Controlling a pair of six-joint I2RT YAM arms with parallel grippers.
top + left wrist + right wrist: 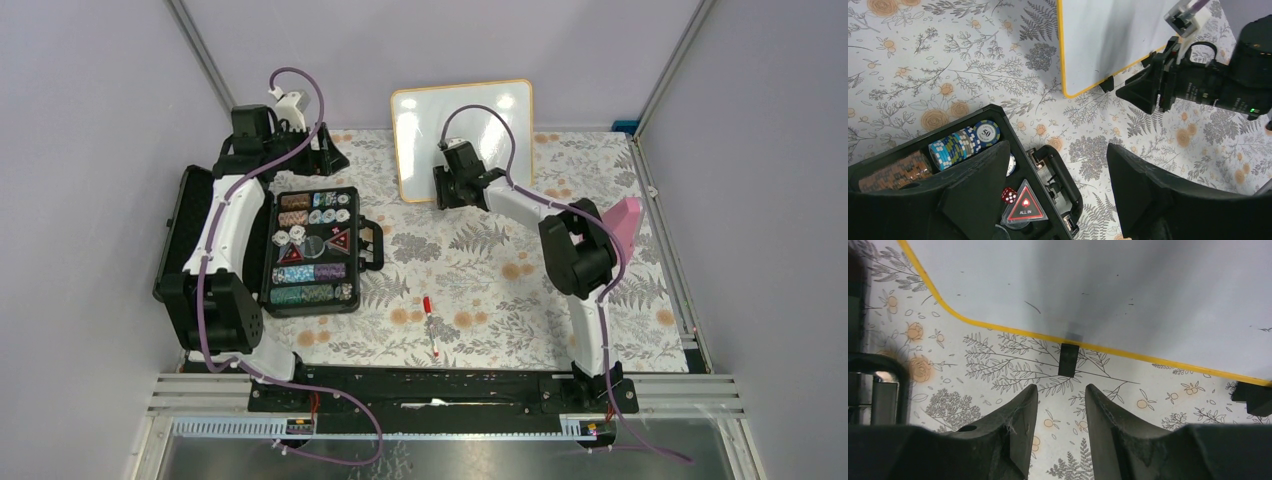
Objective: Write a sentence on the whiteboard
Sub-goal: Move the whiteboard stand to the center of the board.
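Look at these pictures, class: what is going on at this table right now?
Nothing is being held yet. The right tool, open and empty, hovers near the lower edge of the whiteboard, which stands at the back and bears no sentence. The left tool, also open, hangs over the open chip case. A red-capped marker lies untouched on the tablecloth, nearer the front.

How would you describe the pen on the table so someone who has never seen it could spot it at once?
Look at the floral tablecloth, in its near half, about midway across. Right of the open black chip case, alone on the cloth, lies the pen. It is thin and white with a red far end, the only slender loose thing there.
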